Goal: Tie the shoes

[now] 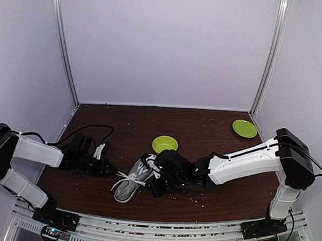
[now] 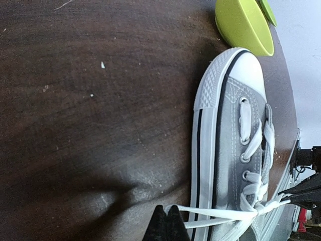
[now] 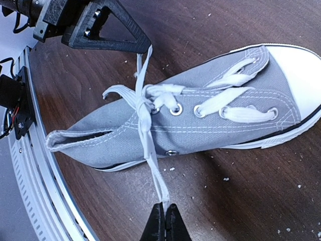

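The grey canvas sneaker (image 1: 132, 182) stands upright on the dark table between the two arms, toe toward the green bowl (image 1: 164, 144). It also shows in the left wrist view (image 2: 235, 150) and the right wrist view (image 3: 210, 118). Its white laces cross in a knot near the top eyelets (image 3: 145, 98). My left gripper (image 2: 167, 215) is shut on a loop of white lace (image 2: 220, 215) left of the sneaker. My right gripper (image 3: 164, 210) is shut on the other white lace loop (image 3: 150, 150) on the sneaker's right side. Both loops run taut from the knot.
A green plate (image 1: 244, 128) lies at the back right. A black cable (image 1: 90, 128) arches in the air above the left arm. Crumbs dot the table near the sneaker. The metal rail (image 3: 30, 165) runs along the near edge.
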Tool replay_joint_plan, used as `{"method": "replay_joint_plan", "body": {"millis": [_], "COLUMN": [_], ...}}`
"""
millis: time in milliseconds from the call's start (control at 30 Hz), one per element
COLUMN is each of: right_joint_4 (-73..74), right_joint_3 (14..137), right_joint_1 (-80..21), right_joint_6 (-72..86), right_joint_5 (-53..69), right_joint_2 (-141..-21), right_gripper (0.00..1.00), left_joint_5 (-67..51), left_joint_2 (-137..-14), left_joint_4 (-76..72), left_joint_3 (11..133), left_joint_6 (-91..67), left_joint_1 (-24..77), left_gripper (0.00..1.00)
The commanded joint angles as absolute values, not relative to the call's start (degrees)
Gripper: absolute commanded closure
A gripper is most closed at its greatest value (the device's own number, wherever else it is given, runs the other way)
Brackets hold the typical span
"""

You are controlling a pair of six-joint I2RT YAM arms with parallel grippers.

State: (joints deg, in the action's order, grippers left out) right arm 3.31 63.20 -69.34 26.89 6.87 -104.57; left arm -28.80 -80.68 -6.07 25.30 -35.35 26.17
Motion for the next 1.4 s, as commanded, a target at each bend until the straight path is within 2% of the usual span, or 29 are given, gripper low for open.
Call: {"method": "replay_joint_plan", "body": {"millis": [0,133,167,200,233,333,400,467,567,667,833,933,1100,1367], "right_joint_4": [8.7,8.6,8.7,9.0,9.3,10.9,11.4,11.0,9.6,9.4,9.3,10.0,10.5,11.2], "right_joint_3": [64.4,64.1,63.9,63.7,63.5,63.1,63.0,63.2,64.5,68.0,73.6,76.3,78.7,80.2], "right_joint_1": [-69.1,-69.0,-69.0,-68.9,-68.8,-68.3,-68.1,-67.9,-67.7,-67.4,-67.2,-67.1,-67.1,-67.1], "right_joint_6": [26.2,26.3,26.3,26.2,26.2,25.4,24.5,24.2,25.1,27.1,28.7,28.4,27.7,27.7], "right_joint_5": [10.4,10.4,10.0,9.5,8.9,6.7,5.6,5.3,5.1,4.8,5.3,6.3,9.1,10.8], "right_joint_2": [-107.1,-106.2,-105.6,-105.0,-104.3,-102.0,-100.3,-99.1,-98.5,-100.7,-106.4,-108.7,-111.0,-112.8], "right_gripper": [1.0,1.0,0.96,0.88,0.75,0.51,0.42,0.38,0.37,0.41,0.57,0.65,0.68,0.77], "left_joint_5": [-28.5,-34.2,-35.6,-36.6,-37.4,-39.4,-38.7,-36.5,-31.6,-26.8,-24.8,-26.8,-32.5,-32.7], "left_joint_2": [-80.9,-80.6,-80.5,-80.4,-80.3,-79.6,-78.5,-76.6,-72.7,-68.7,-63.9,-63.7,-66.4,-70.5], "left_joint_4": [-9.1,-12.1,-12.3,-12.4,-12.3,-12.0,-11.0,-9.4,-7.5,-6.4,-5.4,-5.0,-6.9,-6.9], "left_joint_3": [26.1,26.5,26.7,26.9,27.1,27.4,27.3,27.0,26.0,24.8,24.2,25.1,26.5,28.5], "left_joint_6": [-33.4,-31.5,-31.0,-30.4,-30.0,-29.0,-28.7,-28.4,-28.7,-29.3,-28.1,-26.3,-24.7,-23.6], "left_joint_1": [24.7,24.8,25.0,25.1,25.3,25.4,25.5,25.5,25.4,25.5,25.4,25.5,26.3,30.3], "left_gripper": [1.0,1.0,1.0,1.0,1.0,0.98,0.87,0.76,0.66,0.55,0.44,0.44,0.53,0.56]}}
